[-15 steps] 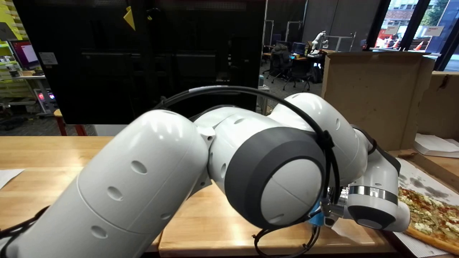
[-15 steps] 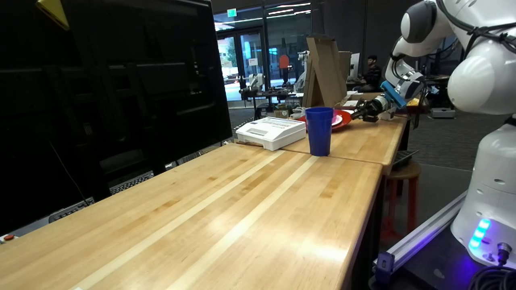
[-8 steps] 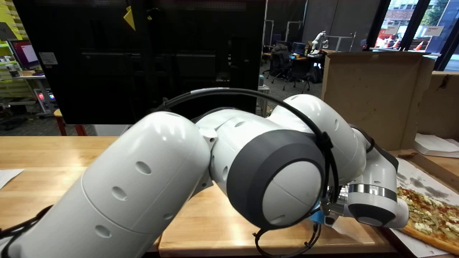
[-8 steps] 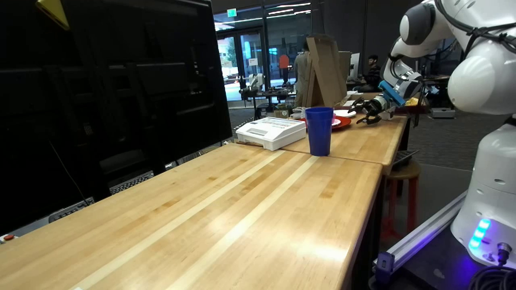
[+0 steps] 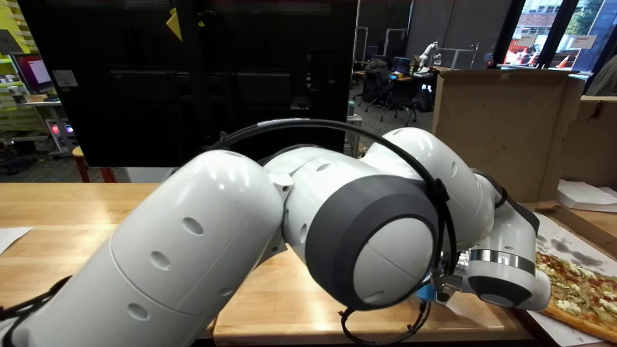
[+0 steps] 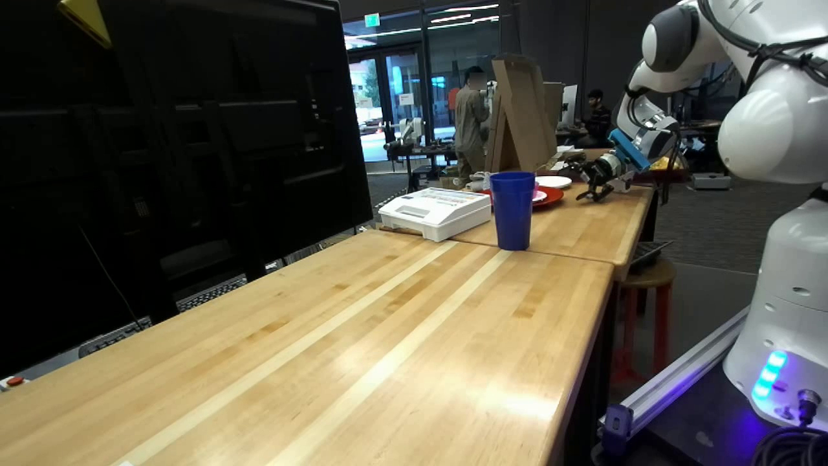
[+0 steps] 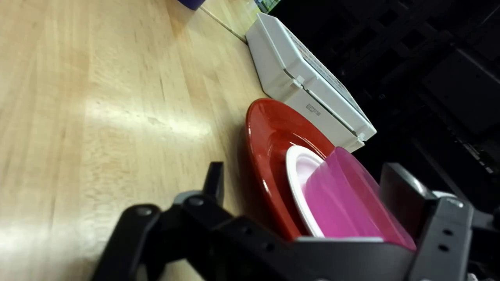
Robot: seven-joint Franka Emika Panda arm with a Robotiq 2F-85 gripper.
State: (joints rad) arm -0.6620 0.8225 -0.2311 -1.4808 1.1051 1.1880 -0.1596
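Gripper [image 7: 308,190], black and two-fingered, as we see it in the wrist view: its fingers [image 7: 404,197] stand spread wide apart, clasping nothing. Beyond the gap we observe a translucent pink plastic cup [image 7: 347,199] seated in a round white dish [image 7: 295,179], which rests in turn on a glossy red round plate [image 7: 269,128]; the dark linkage of the gripper hides the near portion of all three. In an exterior view we note the gripper low over a pale wooden worktop [image 6: 563,226], just beside the red plate, a strip of wood showing between them. Adjacent to the red plate we find a latched white plastic case [image 7: 312,82]; whether the two touch, we cannot tell. A tall dark-blue tumbler [image 6: 512,210] stands upright near the seam between two worktop sections and, in an exterior view, partly covers the cup. Here we also distinguish a separate flat white plate [image 6: 554,182], seen beyond the red one, and, in the background, a standing person [image 6: 470,123] beside a brown cardboard box [image 6: 524,110] with raised lid. In an exterior view we see a topped pizza [image 5: 583,289], only partly in view, lying in this box. The white jointed arm [image 5: 308,207] fills the foreground there, before a large black screen panel [image 5: 193,96] visible in both exterior views.
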